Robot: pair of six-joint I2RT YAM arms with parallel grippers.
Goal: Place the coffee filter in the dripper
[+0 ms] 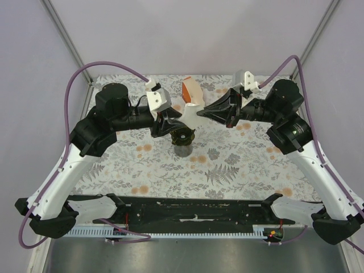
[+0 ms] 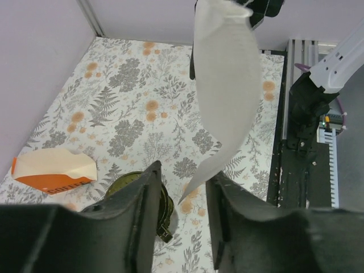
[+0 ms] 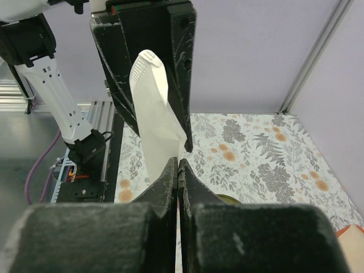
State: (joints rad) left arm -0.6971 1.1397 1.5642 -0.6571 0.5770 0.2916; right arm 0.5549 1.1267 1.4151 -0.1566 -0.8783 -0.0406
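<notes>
The coffee filter (image 2: 224, 85), a thin white paper cone, hangs in the air. My right gripper (image 3: 179, 162) is shut on its edge (image 3: 153, 125). In the left wrist view the filter's pointed tip hangs between the spread fingers of my left gripper (image 2: 185, 173), which is open and not touching it. The dark green dripper (image 1: 183, 136) stands on its grey cup just below and between both grippers (image 1: 173, 119) (image 1: 200, 112). It also shows in the left wrist view (image 2: 122, 185), partly hidden behind a finger (image 2: 142, 216). In the top view the filter shows plainly between the two grippers.
The orange-and-cream pack (image 1: 190, 92) stands behind the dripper at mid-back of the floral tablecloth (image 1: 239, 165); it also shows in the left wrist view (image 2: 54, 170). A black rail (image 1: 187, 209) runs along the near edge. Walls close the back and sides.
</notes>
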